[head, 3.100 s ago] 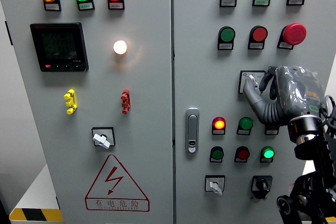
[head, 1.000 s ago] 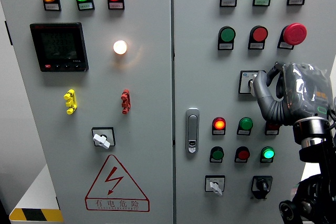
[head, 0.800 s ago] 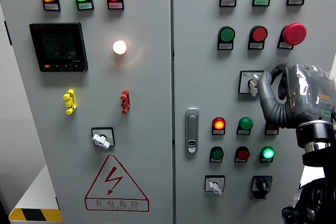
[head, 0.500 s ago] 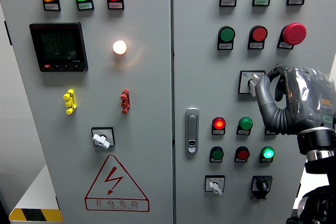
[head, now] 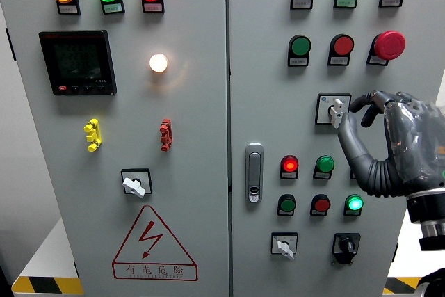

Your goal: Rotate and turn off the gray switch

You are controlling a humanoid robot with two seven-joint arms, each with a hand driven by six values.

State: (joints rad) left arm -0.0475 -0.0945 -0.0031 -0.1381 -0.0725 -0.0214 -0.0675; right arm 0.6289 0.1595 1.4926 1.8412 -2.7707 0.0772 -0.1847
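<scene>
The gray rotary switch (head: 336, 110) sits in its square black-framed plate on the right cabinet door, its pale knob standing nearly upright. My right hand (head: 350, 117) hangs just to the right of it, thumb low and index finger arched above in a loose C. The fingers (head: 366, 97) hold nothing and stand a little apart from the knob. My left arm does not show.
Red and green lamps (head: 290, 165) and buttons surround the switch; a red mushroom button (head: 389, 44) is above the hand. Lower down are a second gray switch (head: 283, 245) and a black one (head: 345, 245). A door handle (head: 254, 172) sits by the seam; the left door carries a third gray switch (head: 134, 184).
My right hand has let go of the gray switch and drawn back to the right. The knob, partly covered before, now shows fully and points nearly straight up.
</scene>
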